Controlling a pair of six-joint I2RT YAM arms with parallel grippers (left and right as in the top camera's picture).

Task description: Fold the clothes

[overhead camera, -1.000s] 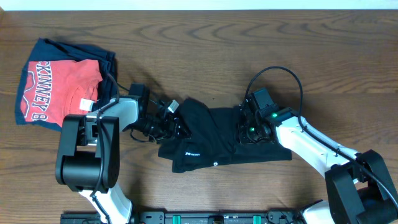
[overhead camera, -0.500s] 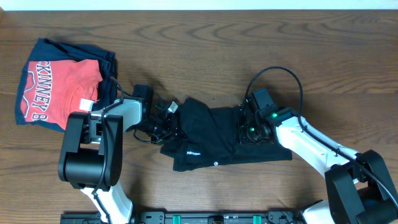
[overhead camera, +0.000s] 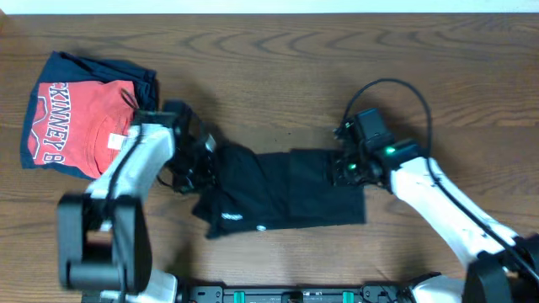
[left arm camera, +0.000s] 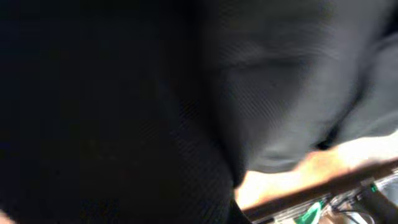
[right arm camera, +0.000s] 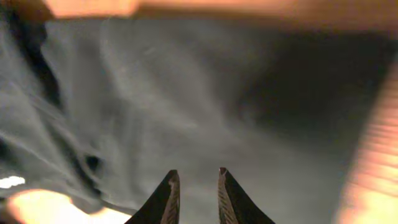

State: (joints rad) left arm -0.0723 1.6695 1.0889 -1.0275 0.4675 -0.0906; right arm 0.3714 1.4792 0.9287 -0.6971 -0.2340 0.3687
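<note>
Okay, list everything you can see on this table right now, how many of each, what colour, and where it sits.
black shirt: one, black, partly folded at the table's middle, between the two arms
red T-shirt: one, red with white letters, folded, far left, lying on the navy garment
navy garment: one, dark blue, far left, under the red T-shirt
table: one, brown wood, under everything
left arm: one, white and black, reaching to the shirt's left end
right arm: one, white and black, reaching to the shirt's right end
left pincer: one, black, blurred, at the shirt's left end
right pincer: one, black, fingers slightly apart over the shirt
</note>
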